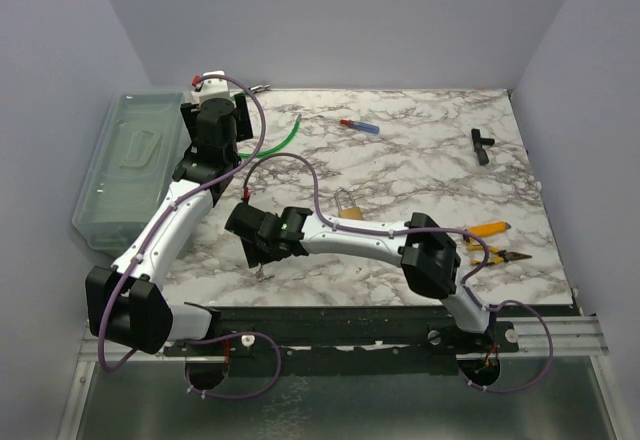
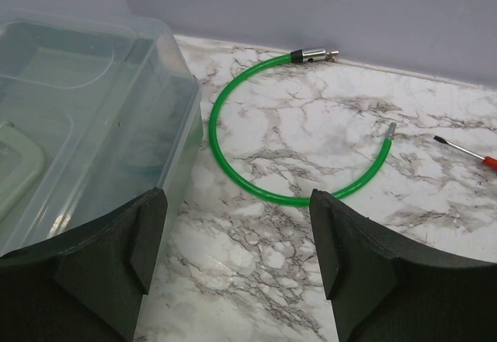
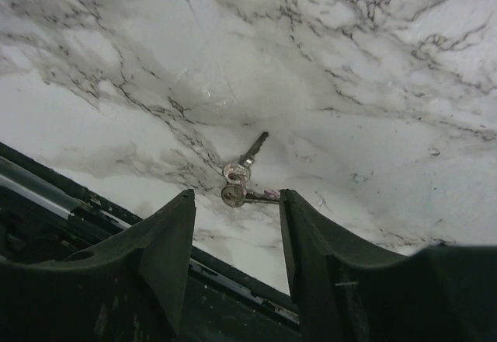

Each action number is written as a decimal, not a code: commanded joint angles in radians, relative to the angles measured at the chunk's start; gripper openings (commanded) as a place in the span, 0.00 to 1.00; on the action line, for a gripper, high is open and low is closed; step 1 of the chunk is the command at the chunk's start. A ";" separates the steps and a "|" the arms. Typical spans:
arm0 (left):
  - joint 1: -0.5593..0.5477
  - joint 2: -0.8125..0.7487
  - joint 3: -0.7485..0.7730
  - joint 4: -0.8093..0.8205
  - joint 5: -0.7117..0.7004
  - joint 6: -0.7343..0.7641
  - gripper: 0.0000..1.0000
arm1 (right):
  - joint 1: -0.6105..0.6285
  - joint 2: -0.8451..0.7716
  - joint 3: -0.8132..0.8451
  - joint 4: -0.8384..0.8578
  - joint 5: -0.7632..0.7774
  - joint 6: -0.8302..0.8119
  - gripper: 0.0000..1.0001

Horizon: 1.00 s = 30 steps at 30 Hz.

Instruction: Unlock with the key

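Observation:
Two small silver keys on a ring (image 3: 237, 185) lie on the marble table near its front edge; they also show in the top view (image 1: 263, 273). My right gripper (image 3: 236, 202) is open and hovers just above them, one finger on each side, touching nothing; in the top view it is at the front left of centre (image 1: 259, 253). A brass padlock (image 1: 348, 205) stands behind my right forearm, partly hidden by it. My left gripper (image 2: 237, 237) is open and empty at the back left (image 1: 222, 110), beside the plastic box.
A clear plastic box (image 1: 130, 165) fills the left side (image 2: 85, 124). A green tube (image 2: 256, 190) curves ahead of the left gripper. A red-and-blue screwdriver (image 1: 360, 126), a black part (image 1: 481, 145) and yellow-handled pliers (image 1: 495, 242) lie to the right. The black front rail (image 3: 233, 280) runs below the keys.

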 commanded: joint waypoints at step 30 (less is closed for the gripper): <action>0.014 -0.005 -0.013 0.023 0.018 -0.009 0.79 | 0.049 0.180 0.021 0.001 -0.087 0.074 0.35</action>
